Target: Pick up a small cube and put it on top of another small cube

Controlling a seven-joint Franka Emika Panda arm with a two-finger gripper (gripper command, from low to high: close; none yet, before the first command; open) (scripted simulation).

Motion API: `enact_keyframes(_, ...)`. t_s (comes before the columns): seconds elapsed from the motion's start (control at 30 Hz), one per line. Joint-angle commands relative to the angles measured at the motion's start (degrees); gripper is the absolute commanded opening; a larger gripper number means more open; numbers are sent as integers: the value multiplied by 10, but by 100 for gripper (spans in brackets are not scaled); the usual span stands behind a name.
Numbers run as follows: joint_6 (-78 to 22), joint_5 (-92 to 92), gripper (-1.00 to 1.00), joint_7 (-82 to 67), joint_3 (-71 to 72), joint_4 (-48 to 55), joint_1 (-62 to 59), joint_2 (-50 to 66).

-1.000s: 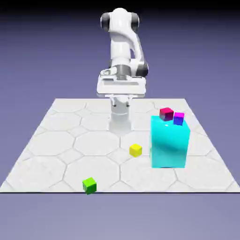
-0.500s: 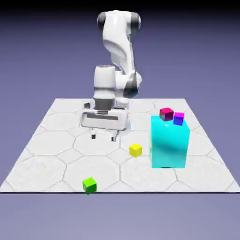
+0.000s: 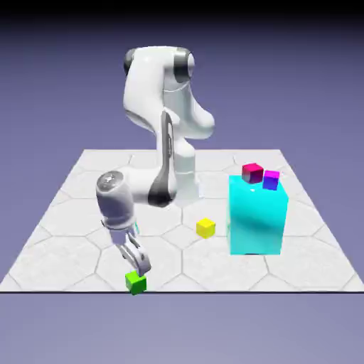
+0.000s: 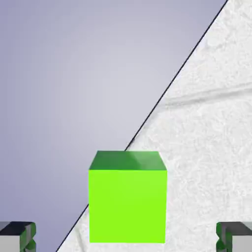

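The small green cube [image 3: 136, 282] sits at the table's front edge, toward the exterior view's left. My gripper [image 3: 136, 270] hangs just above it, tilted, jaws open. In the hand view the green cube [image 4: 127, 203] fills the lower middle, with a wide gap on each side to the grey fingertips [image 4: 17, 236] at the bottom corners, so nothing is gripped. The small yellow cube [image 3: 206, 227] rests on the table near the middle, apart from the gripper, just left of the big cyan block.
A big cyan block [image 3: 257, 215] stands at the exterior view's right, carrying a magenta-red cube [image 3: 252, 172] and a purple-blue cube [image 3: 271, 180]. The table's front edge [image 4: 147, 120] runs right beside the green cube.
The arm has swung from the table's far side down and forward to the green cube at the front edge. The jaws have widened to fully open. No cube has moved.
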Motion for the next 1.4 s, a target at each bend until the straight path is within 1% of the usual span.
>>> enact_keyframes(0.0,19,0,0,0,-1,2,2,21)
enact_keyframes(0.07,58,-1,0,0,-2,4,5,62)
enact_keyframes(0.1,59,-2,0,0,-2,5,6,63)
enact_keyframes(0.13,59,-2,-100,0,-2,5,6,63)
enact_keyframes(0.17,59,-2,-100,0,-2,5,6,63)
enact_keyframes(0.3,-18,0,-100,0,1,-1,-2,-20)
enact_keyframes(1.17,42,201,-100,81,82,-540,250,-513)
enact_keyframes(1.23,43,203,-100,82,83,-546,253,-518)
enact_keyframes(1.37,120,255,-100,44,101,-541,256,-435)
